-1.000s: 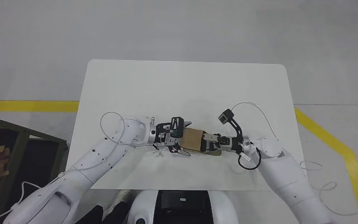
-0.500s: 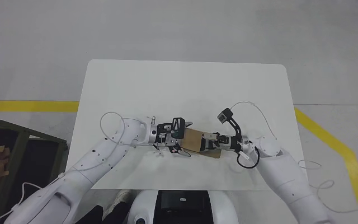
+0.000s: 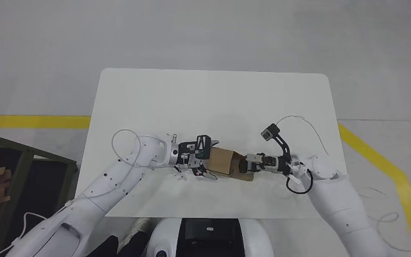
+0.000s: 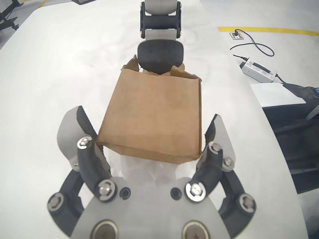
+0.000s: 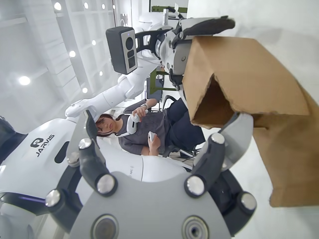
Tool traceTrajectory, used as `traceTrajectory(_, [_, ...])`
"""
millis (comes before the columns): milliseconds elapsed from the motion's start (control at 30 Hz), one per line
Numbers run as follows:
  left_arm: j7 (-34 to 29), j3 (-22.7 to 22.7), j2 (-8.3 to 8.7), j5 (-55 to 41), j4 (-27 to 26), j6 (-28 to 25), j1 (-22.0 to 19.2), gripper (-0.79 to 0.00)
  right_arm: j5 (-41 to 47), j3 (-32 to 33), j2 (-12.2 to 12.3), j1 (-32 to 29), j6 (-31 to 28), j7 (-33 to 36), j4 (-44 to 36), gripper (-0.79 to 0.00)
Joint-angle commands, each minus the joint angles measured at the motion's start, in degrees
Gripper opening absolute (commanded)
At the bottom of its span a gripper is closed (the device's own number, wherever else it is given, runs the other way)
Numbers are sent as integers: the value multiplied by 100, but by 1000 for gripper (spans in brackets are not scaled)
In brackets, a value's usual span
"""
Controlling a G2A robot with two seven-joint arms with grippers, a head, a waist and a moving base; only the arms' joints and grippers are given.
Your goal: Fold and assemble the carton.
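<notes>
A brown cardboard carton [image 3: 223,160] lies on its side near the front middle of the white table [image 3: 212,96]. My left gripper [image 3: 209,159] stands open around its closed end, one finger at each side [image 4: 147,115], so it is not shut on the carton [image 4: 154,110]. At the other end, my right gripper [image 3: 249,164] stands open [image 5: 164,118]. One of its fingers [image 5: 238,125] rests at the carton's open mouth [image 5: 214,100], the other is well clear. A loose flap [image 5: 286,160] sticks out from that mouth beside the right gripper.
The table's far half and both side areas are bare. A dark green crate [image 3: 26,177] stands on the floor to the left. A grey power brick with its cable [image 4: 259,69] lies on the floor off the table's edge.
My right arm has drawn back to the right, its gripper sliding out from the carton's open end. The left gripper and the carton have stayed in place.
</notes>
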Motion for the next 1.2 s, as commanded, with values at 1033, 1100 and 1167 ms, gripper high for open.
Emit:
traceTrajectory(1033, [-120,-130,-56,19,-79,-183,79,0,-604,-589,126,641,-261,208,55,0])
traceTrajectory(1100, [-112,-137,-60,23,-72,-174,82,0,-568,-611,129,584,-302,168,56,0])
traceTrajectory(1167, [-114,-141,-64,20,-64,-184,86,0,-436,-607,131,493,-351,118,65,0])
